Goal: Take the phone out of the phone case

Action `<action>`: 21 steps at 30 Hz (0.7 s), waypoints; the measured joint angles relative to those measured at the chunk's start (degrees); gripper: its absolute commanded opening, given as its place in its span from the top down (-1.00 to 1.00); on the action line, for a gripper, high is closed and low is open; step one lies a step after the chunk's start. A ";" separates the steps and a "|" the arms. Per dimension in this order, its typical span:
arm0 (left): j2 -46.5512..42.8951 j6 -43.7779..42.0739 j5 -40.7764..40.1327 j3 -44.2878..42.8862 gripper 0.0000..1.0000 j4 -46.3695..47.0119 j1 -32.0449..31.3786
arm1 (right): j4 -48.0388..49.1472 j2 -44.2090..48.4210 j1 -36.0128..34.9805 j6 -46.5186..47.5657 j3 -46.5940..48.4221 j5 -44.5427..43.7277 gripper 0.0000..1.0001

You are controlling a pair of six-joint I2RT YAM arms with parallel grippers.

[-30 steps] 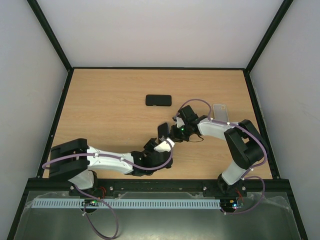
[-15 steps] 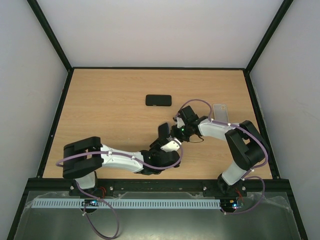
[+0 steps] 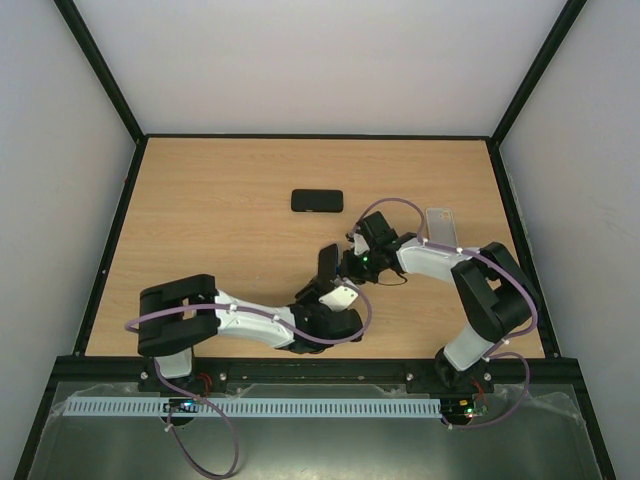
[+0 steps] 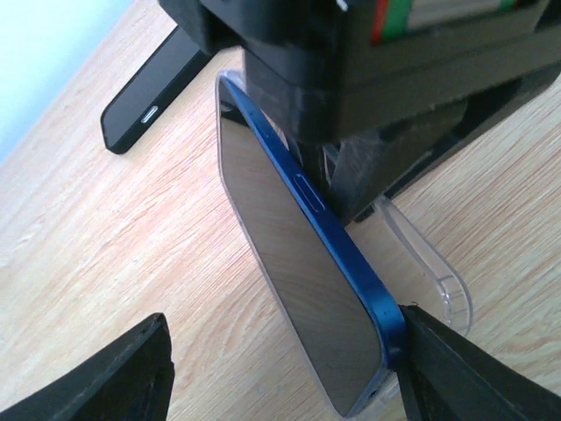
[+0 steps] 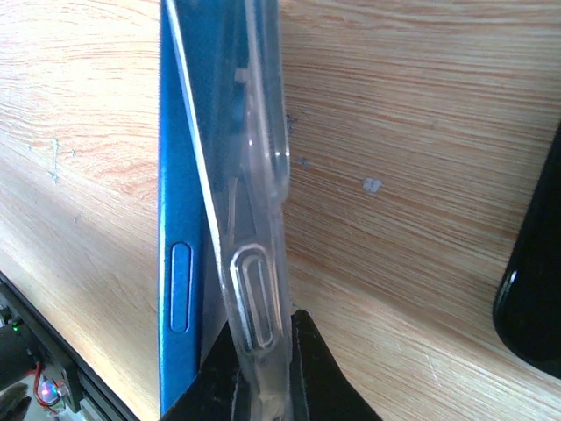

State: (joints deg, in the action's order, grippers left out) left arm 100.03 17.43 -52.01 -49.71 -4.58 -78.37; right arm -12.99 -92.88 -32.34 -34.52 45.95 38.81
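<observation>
A blue-edged phone point(image 4: 289, 263) with a dark glossy screen stands on its edge near the table's middle point(image 3: 326, 265). A clear phone case point(image 5: 254, 132) has peeled away from its back and hangs off beside it point(image 4: 429, 263). My right gripper point(image 5: 263, 351) is shut on the rim of the clear case, near a button cutout. My left gripper point(image 4: 285, 368) is open around the phone's lower end. Its right finger point(image 4: 456, 377) touches the blue edge, and the left finger point(image 4: 114, 377) stands well apart from the screen. The phone's blue side point(image 5: 180, 175) with a button faces the right wrist camera.
A black phone-sized slab point(image 3: 317, 200) lies flat behind the grippers, also seen close by point(image 4: 149, 96) and at the right wrist view's edge point(image 5: 535, 289). A pale translucent slab point(image 3: 440, 222) lies at the right. Black frame rails border the wooden table point(image 3: 220, 220).
My left arm has swung to the right, bringing its gripper closer around the phone, and its jaws have narrowed a little. The right gripper and the case have stayed put.
</observation>
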 measured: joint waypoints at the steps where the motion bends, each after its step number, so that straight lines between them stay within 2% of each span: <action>1: 0.50 0.17 -0.70 -0.20 -0.20 -0.46 -0.11 | 0.07 0.00 0.00 -0.04 -0.02 0.00 0.96; 7: 2.75 1.03 -3.87 -1.14 0.21 -1.99 -0.79 | 0.52 0.70 0.00 -0.90 -0.31 0.09 0.96; 21: -1.05 3.58 -4.39 0.09 0.81 -2.45 -1.11 | 2.08 3.37 -0.17 -1.77 -0.39 1.57 0.96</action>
State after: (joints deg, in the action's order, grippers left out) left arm 98.98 21.02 -56.40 -49.63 -7.03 -79.48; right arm -10.92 -89.52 -32.51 -36.29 45.56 40.38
